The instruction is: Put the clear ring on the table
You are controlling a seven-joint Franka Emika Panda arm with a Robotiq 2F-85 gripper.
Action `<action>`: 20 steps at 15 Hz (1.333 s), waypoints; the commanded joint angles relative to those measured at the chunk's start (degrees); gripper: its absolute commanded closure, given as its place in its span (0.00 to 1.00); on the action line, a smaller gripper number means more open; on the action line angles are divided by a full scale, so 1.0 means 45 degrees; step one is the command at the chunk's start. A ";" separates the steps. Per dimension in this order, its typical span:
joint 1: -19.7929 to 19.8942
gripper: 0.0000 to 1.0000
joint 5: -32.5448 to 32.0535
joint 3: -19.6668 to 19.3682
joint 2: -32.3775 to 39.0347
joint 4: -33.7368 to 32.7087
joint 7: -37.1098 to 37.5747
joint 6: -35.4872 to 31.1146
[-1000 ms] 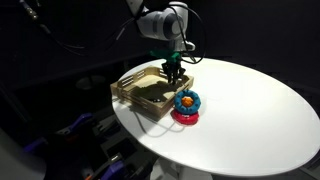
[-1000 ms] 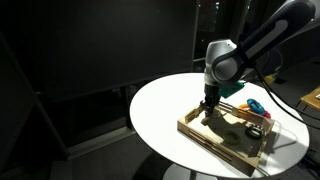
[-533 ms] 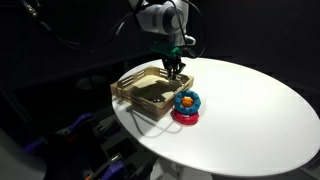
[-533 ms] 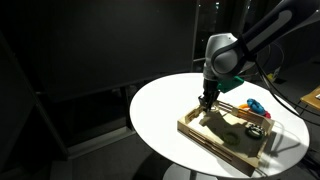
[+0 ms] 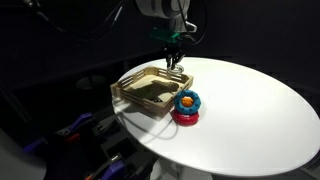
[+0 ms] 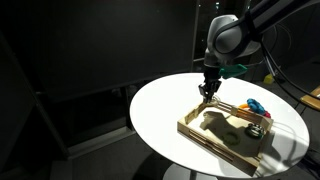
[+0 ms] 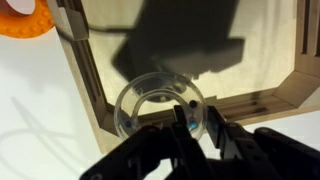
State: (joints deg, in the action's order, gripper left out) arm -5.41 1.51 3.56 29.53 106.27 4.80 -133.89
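In the wrist view my gripper (image 7: 187, 122) is shut on the rim of the clear ring (image 7: 140, 100), a transparent ring that hangs in the air over the wooden tray's corner. In both exterior views the gripper (image 5: 173, 60) (image 6: 208, 88) is raised above the tray's far end, over the white round table (image 5: 250, 110) (image 6: 160, 120). The ring is faintly visible in the exterior views.
The rectangular wooden tray (image 5: 135, 92) (image 6: 205, 130) (image 7: 90, 80) lies on the table. A stack of blue, orange and red rings (image 5: 186, 105) (image 6: 255, 108) stands beside it. An orange ring (image 7: 25, 20) shows at the wrist view's top left.
My gripper has risen from inside the tray, carrying the clear ring up and slightly toward the tray's far end.
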 commanded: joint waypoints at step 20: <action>0.0587 0.92 -0.0955 -0.2119 0.0411 -0.0169 0.1566 0.1298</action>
State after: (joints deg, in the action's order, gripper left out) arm -3.33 -1.40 -5.89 30.45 106.34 10.12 -129.91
